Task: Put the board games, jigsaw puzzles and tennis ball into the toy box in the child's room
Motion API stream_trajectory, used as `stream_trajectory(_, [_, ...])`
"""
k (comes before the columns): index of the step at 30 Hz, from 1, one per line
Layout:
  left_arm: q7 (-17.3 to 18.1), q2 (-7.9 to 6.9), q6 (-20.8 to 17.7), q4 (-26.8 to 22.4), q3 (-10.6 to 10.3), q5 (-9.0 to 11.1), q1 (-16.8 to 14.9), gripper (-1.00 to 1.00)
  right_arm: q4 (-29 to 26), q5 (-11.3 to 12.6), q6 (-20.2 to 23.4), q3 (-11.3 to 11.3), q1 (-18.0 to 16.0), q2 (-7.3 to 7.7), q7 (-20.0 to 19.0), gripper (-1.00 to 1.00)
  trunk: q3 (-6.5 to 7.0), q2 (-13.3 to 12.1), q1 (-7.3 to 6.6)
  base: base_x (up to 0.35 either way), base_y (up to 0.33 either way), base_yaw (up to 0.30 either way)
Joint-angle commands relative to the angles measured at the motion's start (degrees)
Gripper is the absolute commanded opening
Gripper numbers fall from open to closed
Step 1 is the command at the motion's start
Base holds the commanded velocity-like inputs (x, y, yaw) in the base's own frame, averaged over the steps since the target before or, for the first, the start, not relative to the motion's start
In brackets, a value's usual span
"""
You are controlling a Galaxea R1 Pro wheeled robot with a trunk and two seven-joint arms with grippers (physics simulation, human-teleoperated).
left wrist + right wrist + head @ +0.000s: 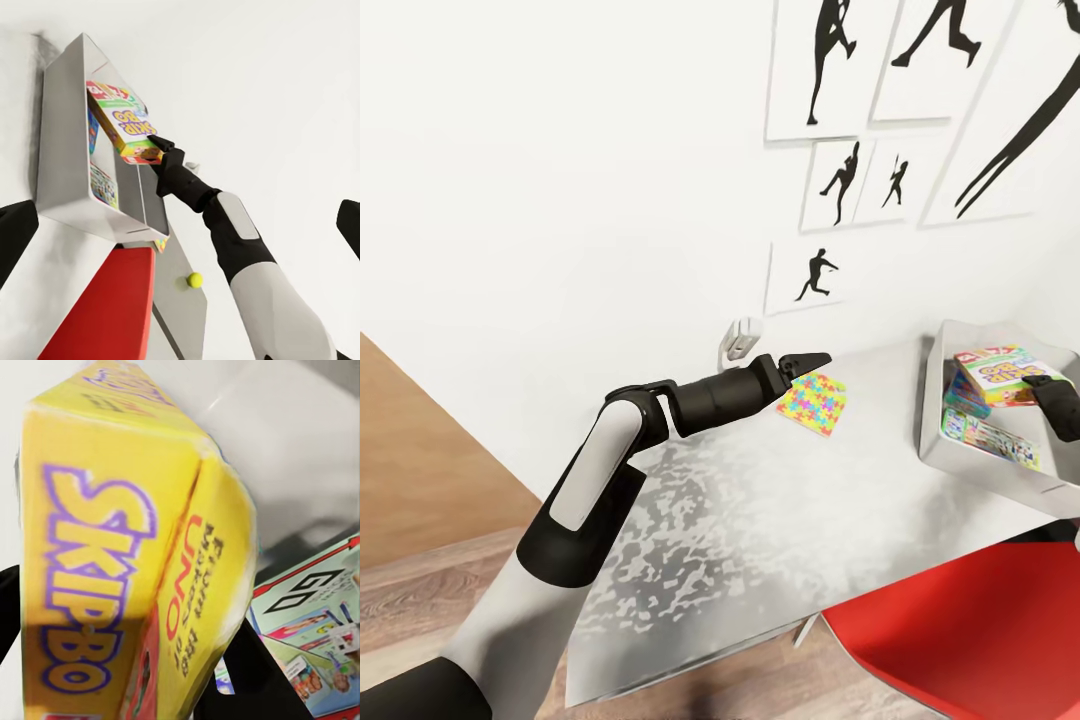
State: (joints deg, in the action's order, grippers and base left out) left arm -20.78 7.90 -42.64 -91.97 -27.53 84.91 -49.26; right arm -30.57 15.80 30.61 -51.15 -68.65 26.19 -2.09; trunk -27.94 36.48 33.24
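Observation:
A jigsaw puzzle (815,402) lies flat on the grey table (760,520) by the wall. My left gripper (808,360) hovers at its far edge, open, its fingers (15,232) spread wide with nothing between them. At the table's right end stands the toy box (932,400) (64,150). Inside it lie the Monopoly board game (990,440) (315,645) and a small blue one (960,395). The Skip-Bo board game (1005,372) (124,124) (112,555) sits tilted over them with my right gripper (1052,398) (154,150) shut on it. The tennis ball (195,280) rests on the table beyond the box.
A red chair (960,630) (105,315) stands at the table's front right, below the toy box. A white wall fitting (740,340) sits just behind my left gripper. Black silhouette prints (830,190) hang above. Wood floor (410,480) shows to the left.

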Motion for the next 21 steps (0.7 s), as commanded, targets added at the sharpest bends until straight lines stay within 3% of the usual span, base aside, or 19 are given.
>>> stream_trajectory(1, [-0.6, 0.02, -0.1, 0.0, 0.0, 0.6, 0.0, 1.0, -0.1, 0.0, 0.3, -0.4, -0.1, -0.02, -0.3, -1.0, -0.14, 0.1, 0.01, 0.0, 0.0, 0.0])
stream_trajectory(21, [-0.6, 0.11, -0.1, 0.0, 0.0, 0.6, -0.1, 1.0, -0.2, 0.0, 0.4, -0.4, -0.1, -0.08, -0.4, -1.0, -0.81, 0.1, 0.01, 0.0, 0.0, 0.0])
